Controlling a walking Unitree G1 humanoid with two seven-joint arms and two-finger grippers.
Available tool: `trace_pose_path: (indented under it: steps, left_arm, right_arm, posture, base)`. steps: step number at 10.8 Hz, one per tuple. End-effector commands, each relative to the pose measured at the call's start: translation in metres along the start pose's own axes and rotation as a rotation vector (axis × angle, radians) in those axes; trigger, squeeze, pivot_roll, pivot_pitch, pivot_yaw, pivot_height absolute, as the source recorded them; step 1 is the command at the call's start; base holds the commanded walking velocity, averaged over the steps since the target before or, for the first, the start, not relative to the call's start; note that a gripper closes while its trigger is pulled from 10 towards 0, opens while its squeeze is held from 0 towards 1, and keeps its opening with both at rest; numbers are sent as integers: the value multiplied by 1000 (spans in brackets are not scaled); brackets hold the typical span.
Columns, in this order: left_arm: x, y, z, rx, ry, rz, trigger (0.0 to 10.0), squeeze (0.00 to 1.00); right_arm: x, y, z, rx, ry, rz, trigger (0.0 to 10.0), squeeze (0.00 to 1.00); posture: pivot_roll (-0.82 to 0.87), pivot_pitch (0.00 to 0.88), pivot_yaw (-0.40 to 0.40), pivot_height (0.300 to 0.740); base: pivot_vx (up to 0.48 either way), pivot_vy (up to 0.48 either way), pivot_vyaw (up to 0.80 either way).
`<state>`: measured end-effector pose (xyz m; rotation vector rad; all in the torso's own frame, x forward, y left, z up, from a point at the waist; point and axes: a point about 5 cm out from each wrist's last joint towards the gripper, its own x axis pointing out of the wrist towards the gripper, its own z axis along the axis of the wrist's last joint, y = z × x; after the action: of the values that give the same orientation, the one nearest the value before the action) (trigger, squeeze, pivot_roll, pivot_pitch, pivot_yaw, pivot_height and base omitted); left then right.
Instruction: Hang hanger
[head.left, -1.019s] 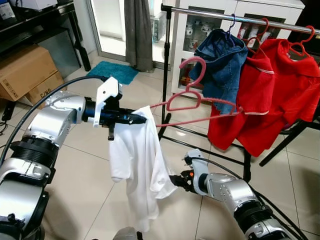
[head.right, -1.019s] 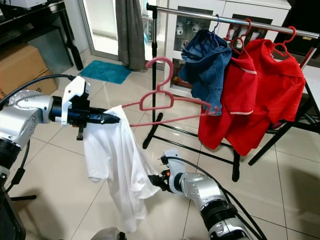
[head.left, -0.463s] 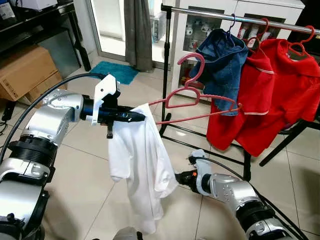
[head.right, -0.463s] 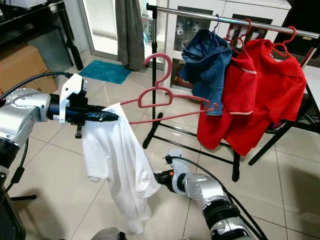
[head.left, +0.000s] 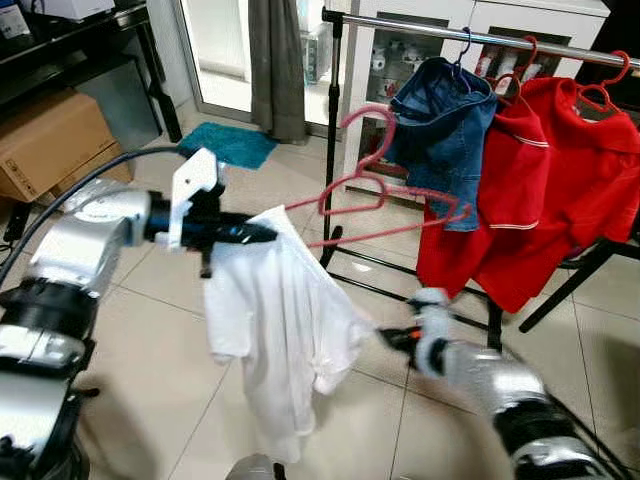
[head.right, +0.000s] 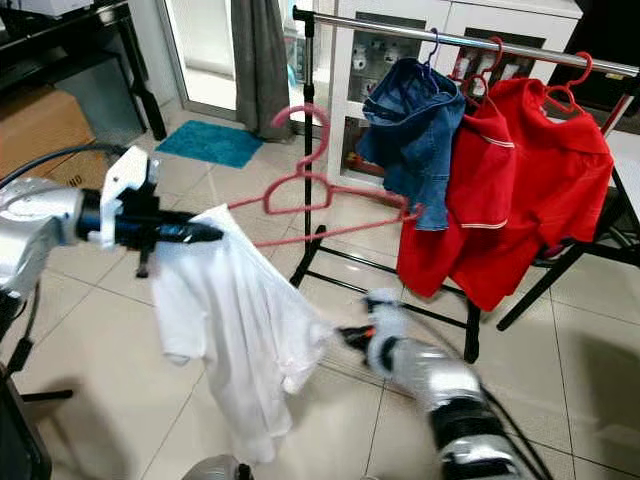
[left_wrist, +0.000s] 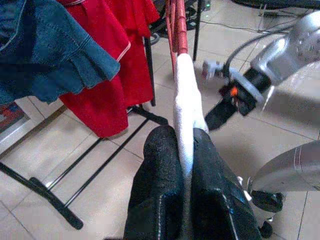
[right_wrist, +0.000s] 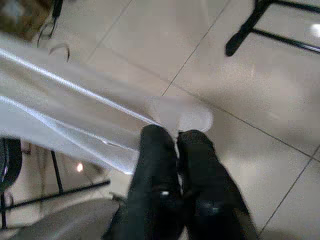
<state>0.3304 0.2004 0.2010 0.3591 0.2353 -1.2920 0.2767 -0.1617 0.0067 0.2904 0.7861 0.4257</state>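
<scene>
A pink hanger (head.left: 372, 187) carries a white shirt (head.left: 275, 330) and hangs in the air left of the clothes rail (head.left: 480, 36). My left gripper (head.left: 262, 233) is shut on the shirt's shoulder over the hanger's end; in the left wrist view the black fingers (left_wrist: 162, 165) pinch the white cloth (left_wrist: 186, 100). The hanger's hook (head.right: 310, 125) sits below the rail's height, beside the rack's upright pole. My right gripper (head.left: 395, 339), low and blurred, is shut on the shirt's other shoulder, which stretches toward it.
A blue denim garment (head.left: 440, 130) and two red shirts (head.left: 560, 170) hang on the rail. The rack's black feet (head.left: 420, 290) spread over the tiled floor. Cardboard boxes (head.left: 50, 140), a teal mat (head.left: 225, 145) and a grey curtain (head.left: 275, 60) lie to the left.
My left gripper has drawn back to the left, taking hanger and shirt with it. My right gripper has swung to the right, pulling the shirt's other shoulder out sideways.
</scene>
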Motion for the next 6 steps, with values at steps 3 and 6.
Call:
trace_pose_path:
  steps: [3, 6]
  left_arm:
    - [-17, -12, 7, 43, -54, 6, 0, 0]
    - [-27, -35, 7, 25, -115, -21, 0, 0]
  right_arm:
    - [-29, -37, 24, 127, -200, -168, 0, 0]
    - [-64, -68, 47, 301, -437, -324, 0, 0]
  posture:
    - [21, 0, 16, 723]
    - [25, 0, 10, 723]
  base:
    - [0, 0, 0]
    - [0, 0, 0]
